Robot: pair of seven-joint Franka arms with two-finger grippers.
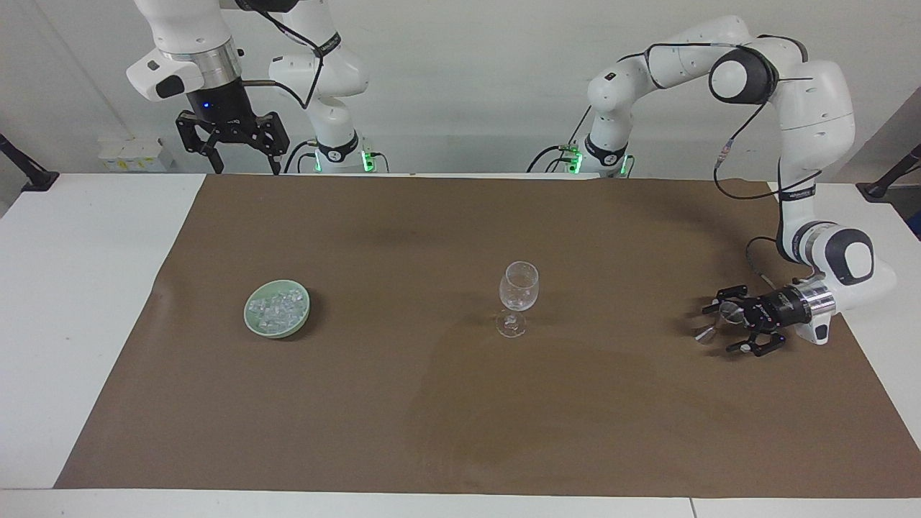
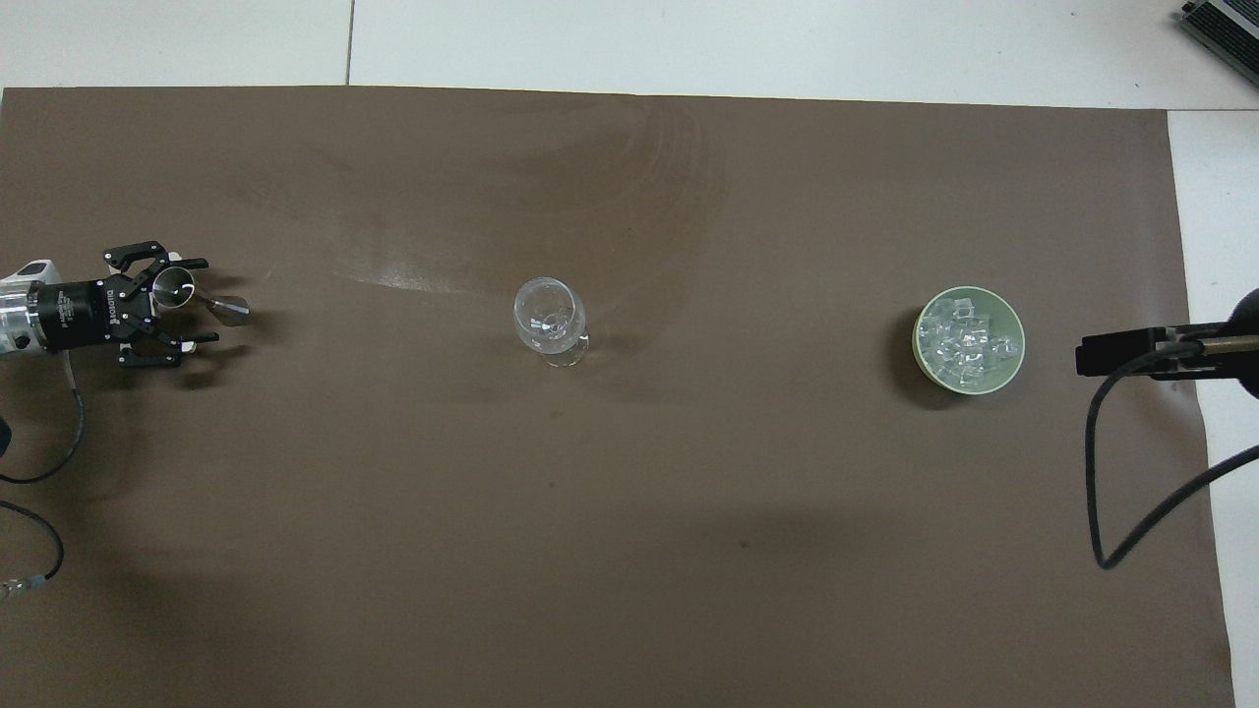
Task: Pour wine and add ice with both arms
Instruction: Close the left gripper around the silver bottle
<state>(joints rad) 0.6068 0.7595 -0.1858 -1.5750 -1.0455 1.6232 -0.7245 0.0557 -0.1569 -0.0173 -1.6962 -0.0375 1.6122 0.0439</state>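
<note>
An empty clear wine glass [image 1: 518, 296] [image 2: 549, 320] stands at the middle of the brown mat. The ice [image 1: 278, 306] [image 2: 967, 340] is heaped in a pale green bowl [image 1: 253, 325] [image 2: 919, 339] toward the right arm's end. A small silver metal cup [image 1: 729, 311] [image 2: 172, 287] with a cone-shaped foot sits toward the left arm's end. My left gripper [image 1: 722, 329] [image 2: 204, 301] is low over the mat, lying sideways, open, with its fingers either side of that cup. My right gripper [image 1: 245, 170] hangs open high over the mat at the right arm's end.
The brown mat [image 1: 460, 417] [image 2: 629, 511] covers most of the white table [image 1: 79, 288]. A black bracket with a looping black cable [image 2: 1111, 472] shows at the right arm's end in the overhead view. A grey device [image 2: 1220, 29] lies at the table's farthest corner.
</note>
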